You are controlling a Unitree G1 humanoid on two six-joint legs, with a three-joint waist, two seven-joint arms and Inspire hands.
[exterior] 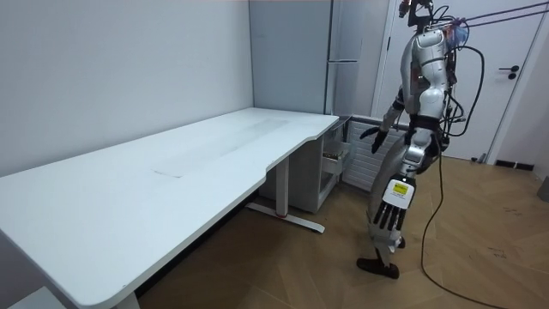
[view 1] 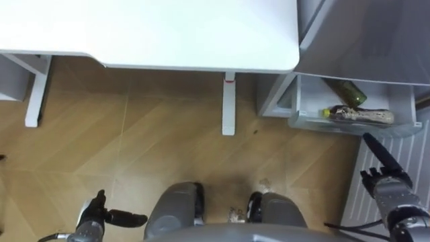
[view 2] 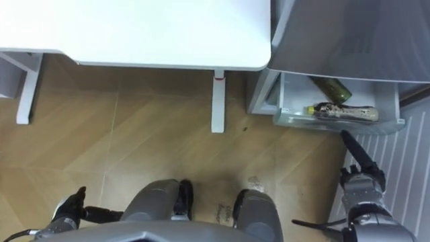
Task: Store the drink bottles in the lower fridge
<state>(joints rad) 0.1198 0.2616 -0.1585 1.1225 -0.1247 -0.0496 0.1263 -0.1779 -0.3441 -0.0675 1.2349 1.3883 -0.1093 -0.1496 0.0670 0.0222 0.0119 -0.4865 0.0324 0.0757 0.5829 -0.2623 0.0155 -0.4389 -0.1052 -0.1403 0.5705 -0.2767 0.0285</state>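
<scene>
The right hand (view 1: 388, 187) is low at the right, fingers straight and empty, pointing up toward the open lower fridge drawer (view 1: 349, 128) without touching it; its wrist is cut off by the picture's edge. In the drawer a yellow-capped bottle (view 1: 361, 115) lies along the front wall. Behind it is a green bottle (view 1: 348, 91), its upper end hidden under the fridge (view 1: 363, 33). The left hand (view 1: 94, 216) hangs open and empty over the floor. The desk (view 1: 148, 33) stands just beside the fridge.
</scene>
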